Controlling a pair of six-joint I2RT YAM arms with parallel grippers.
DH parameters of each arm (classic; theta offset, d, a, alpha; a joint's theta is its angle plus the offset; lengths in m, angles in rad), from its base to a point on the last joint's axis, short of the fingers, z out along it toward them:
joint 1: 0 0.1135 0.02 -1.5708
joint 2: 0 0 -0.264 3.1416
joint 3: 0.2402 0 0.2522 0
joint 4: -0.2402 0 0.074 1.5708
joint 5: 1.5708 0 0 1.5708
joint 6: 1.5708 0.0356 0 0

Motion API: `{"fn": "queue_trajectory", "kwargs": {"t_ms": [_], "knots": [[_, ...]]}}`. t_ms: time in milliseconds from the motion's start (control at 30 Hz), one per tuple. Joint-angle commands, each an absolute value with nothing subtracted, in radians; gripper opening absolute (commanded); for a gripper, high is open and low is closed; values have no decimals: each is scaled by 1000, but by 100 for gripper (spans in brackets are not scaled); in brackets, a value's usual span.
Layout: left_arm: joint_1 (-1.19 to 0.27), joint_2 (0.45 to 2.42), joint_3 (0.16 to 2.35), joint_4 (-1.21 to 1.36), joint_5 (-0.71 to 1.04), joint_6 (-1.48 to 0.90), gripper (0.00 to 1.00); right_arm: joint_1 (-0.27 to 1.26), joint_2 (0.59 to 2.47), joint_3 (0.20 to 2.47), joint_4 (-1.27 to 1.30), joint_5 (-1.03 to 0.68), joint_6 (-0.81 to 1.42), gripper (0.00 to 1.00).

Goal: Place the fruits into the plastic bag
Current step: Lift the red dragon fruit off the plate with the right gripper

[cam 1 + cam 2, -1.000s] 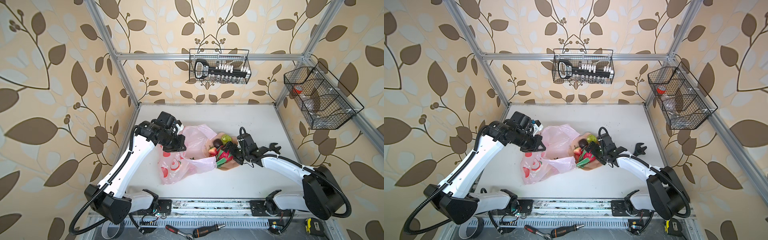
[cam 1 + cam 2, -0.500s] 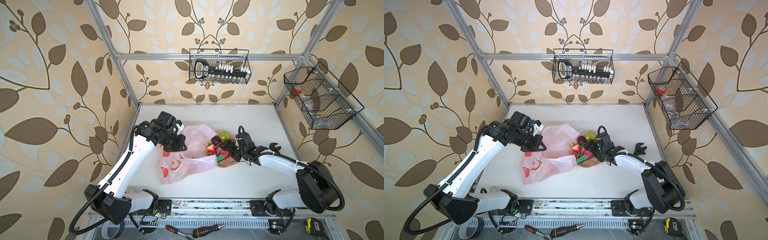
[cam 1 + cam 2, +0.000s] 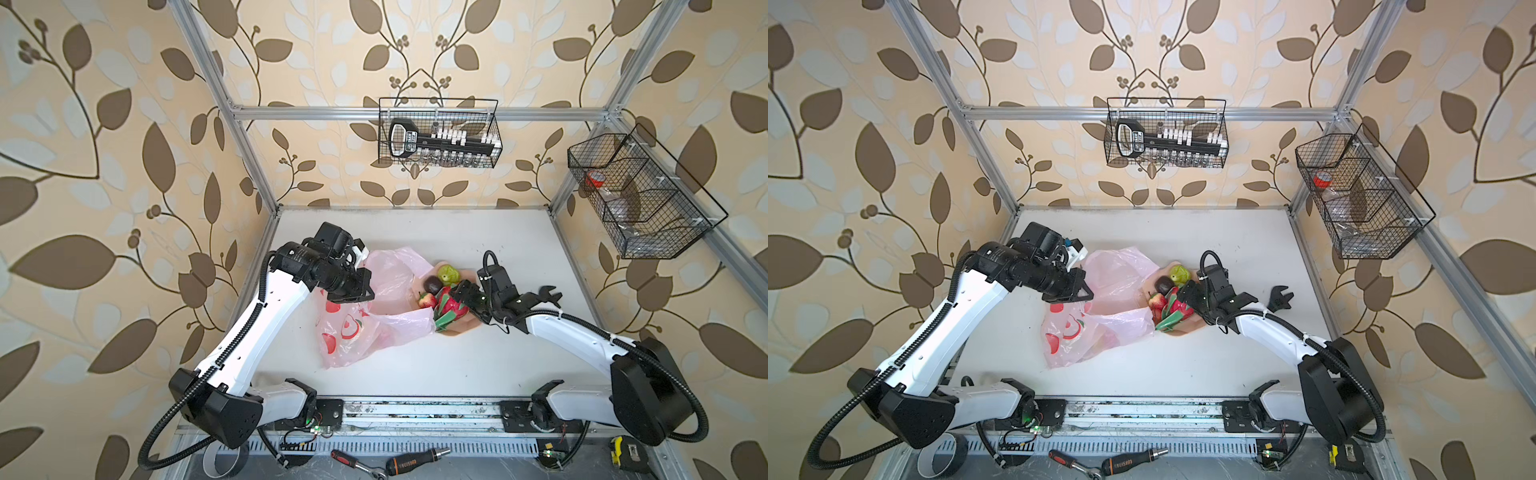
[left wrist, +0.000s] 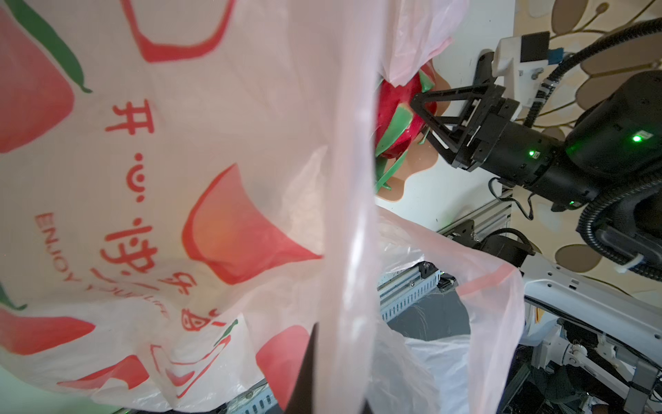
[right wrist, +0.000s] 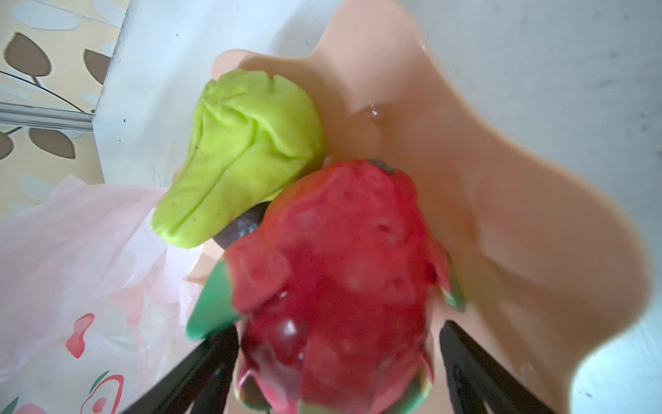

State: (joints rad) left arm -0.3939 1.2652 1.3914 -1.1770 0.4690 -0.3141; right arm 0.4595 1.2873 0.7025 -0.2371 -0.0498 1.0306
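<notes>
Left gripper [image 3: 351, 296] pinches plastic bag [image 3: 392, 274] (raised); right gripper [image 3: 459, 296] straddles dragon fruit [image 5: 333, 269]

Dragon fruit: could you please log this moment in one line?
left gripper holds plastic bag | right gripper fingers straddle dragon fruit in bowl

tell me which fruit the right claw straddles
The dragon fruit, pink-red with green scales, between the right claw's fingers; green pear and dark plum lie outside.

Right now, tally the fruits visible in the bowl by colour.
Green: 1, the pear
Dark: 1, the plum
Red: 2, the dragon fruit and a small red fruit
Total: 4 in view; others may be hidden.
</notes>
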Motion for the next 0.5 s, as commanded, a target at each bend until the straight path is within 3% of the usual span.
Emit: {"fn": "queue_trajectory", "kwargs": {"t_ms": [0, 200, 333, 467], "knots": [[-400, 1271, 1397, -1169, 495, -288, 2, 457, 1245, 734, -318, -18, 1031, 54], [-401, 1279, 1390, -1159, 505, -286, 1, 442, 1223, 730, -322, -39, 1030, 55], [-400, 1281, 1390, -1157, 508, -287, 2, 437, 1237, 726, -349, -48, 1024, 77], [-400, 1281, 1390, -1155, 509, -288, 2, 438, 1264, 742, -342, -67, 1010, 89]]}}
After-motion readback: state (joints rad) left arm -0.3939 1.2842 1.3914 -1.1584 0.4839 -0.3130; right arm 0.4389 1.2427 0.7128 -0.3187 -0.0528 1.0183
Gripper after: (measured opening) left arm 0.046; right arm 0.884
